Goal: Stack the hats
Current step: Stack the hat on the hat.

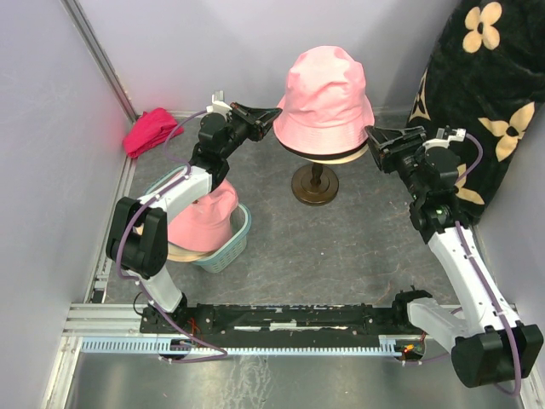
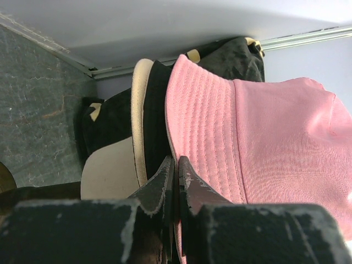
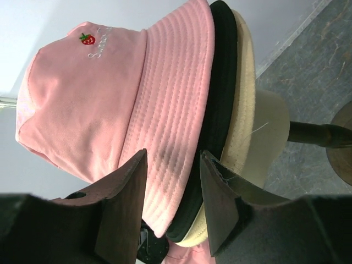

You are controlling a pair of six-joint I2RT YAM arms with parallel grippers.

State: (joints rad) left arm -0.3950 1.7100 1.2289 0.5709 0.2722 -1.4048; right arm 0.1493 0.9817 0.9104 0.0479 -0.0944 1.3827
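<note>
Grey mottled bench [image 1: 341, 256], pale walls around it. On the dark wooden stand [image 1: 315, 183] sits the pink fabric bucket hat [image 1: 326, 98], over a black hat [image 3: 220, 82] and a beige hat [image 3: 245, 82]. I see only the brims of those two, and the cream mannequin head [image 3: 272, 126] peeks out below. My left end effector [image 2: 176, 165] is pressed together on the pink brim's edge. My right end effector [image 3: 173, 157] is spread at the opposite brim; I can't tell if it touches. A second pink hat [image 1: 204, 217] lies in the teal basket [image 1: 238, 239], partly behind my left arm.
</note>
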